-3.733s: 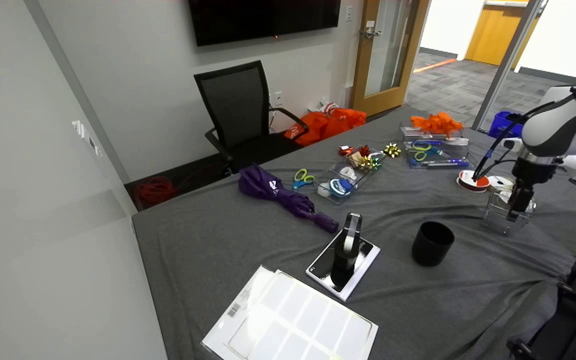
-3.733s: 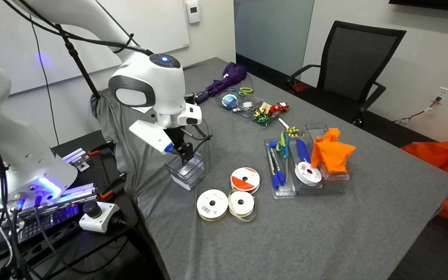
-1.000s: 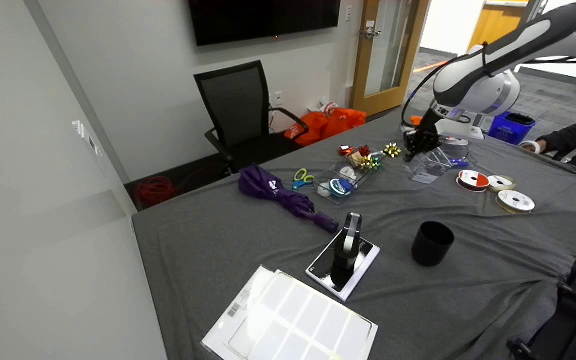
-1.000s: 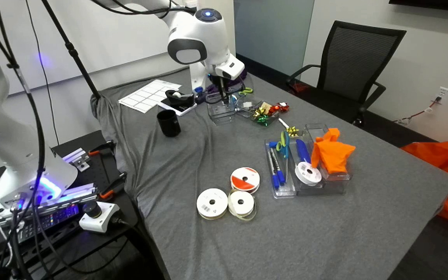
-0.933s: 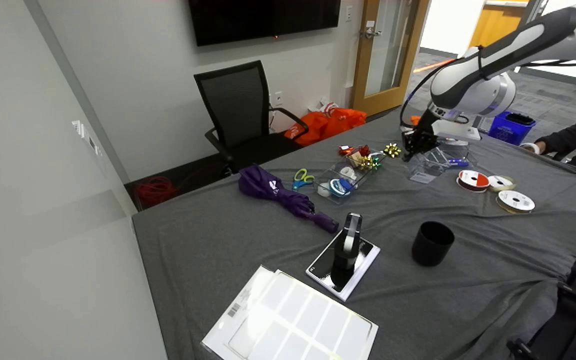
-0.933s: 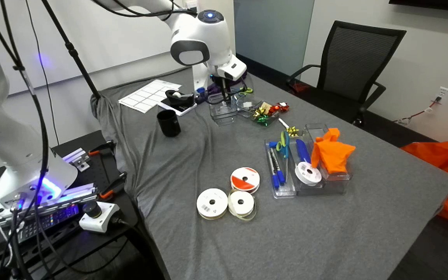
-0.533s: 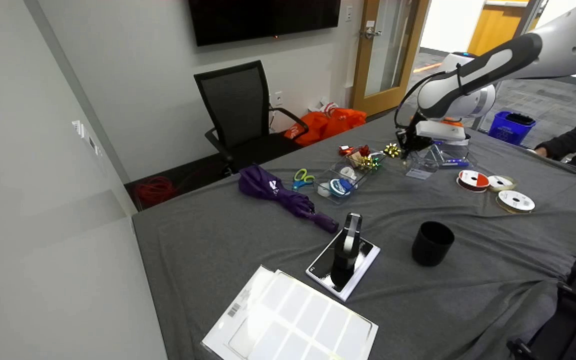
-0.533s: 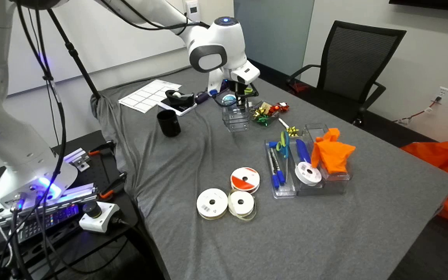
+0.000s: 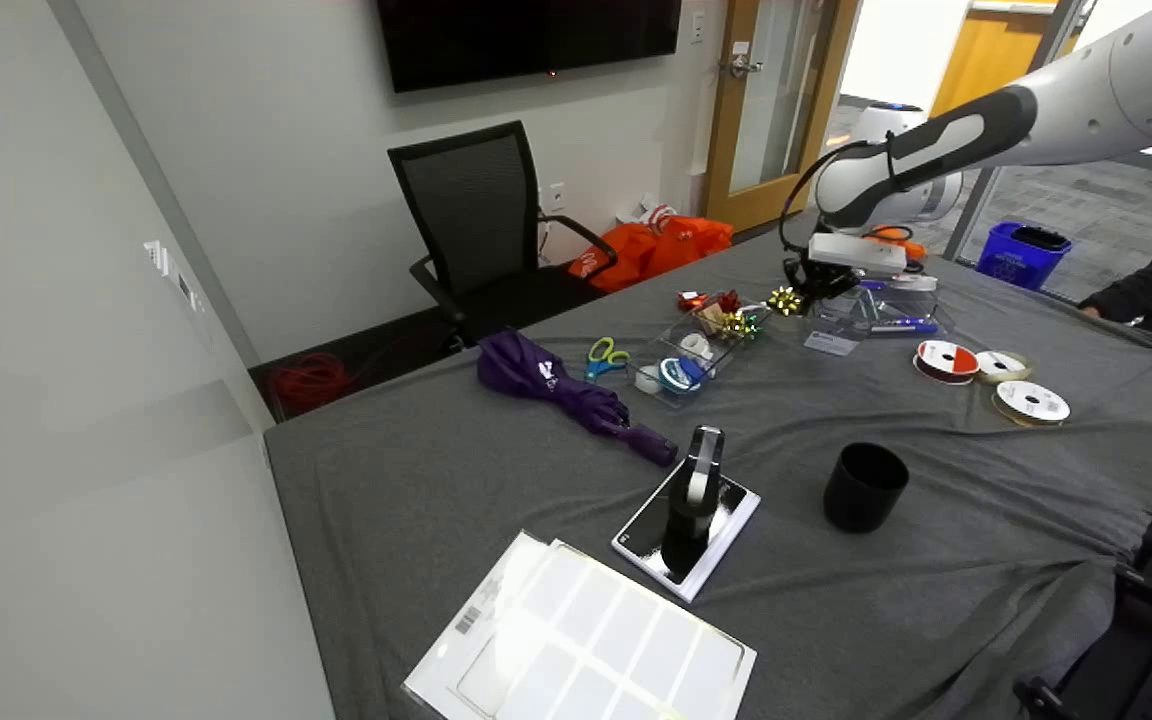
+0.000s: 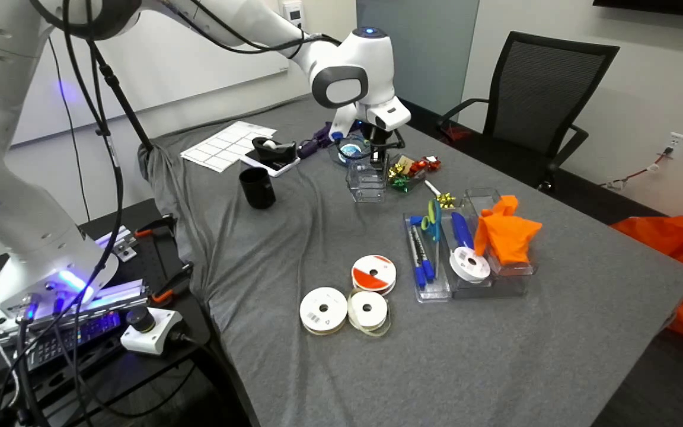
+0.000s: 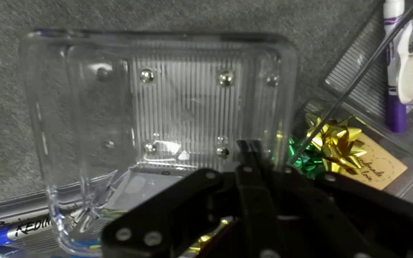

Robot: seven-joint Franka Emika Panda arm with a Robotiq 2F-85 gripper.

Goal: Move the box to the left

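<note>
just below pincer, pinched at side: clear box

White sheets catch glare, the hallway wall is overexposed, and the wrist view blurs the clear box.

Office, meeting-room type. In an exterior view: wall-mounted screen at 12 o'clock, black mesh-backed chair at 11, wood-framed glass door at 1, grey carpet and a blue bin between 2 and 3. Cloth-covered table takes up the middle in both exterior views; ribbon spools on it, pens and scissors in a clear tray (craft-and-stationery sort). Also in an exterior view: whiteboard-type panel around 10, wall outlets toward 3, robot arm base on a black stand at 9 (lab-style kit).
</note>
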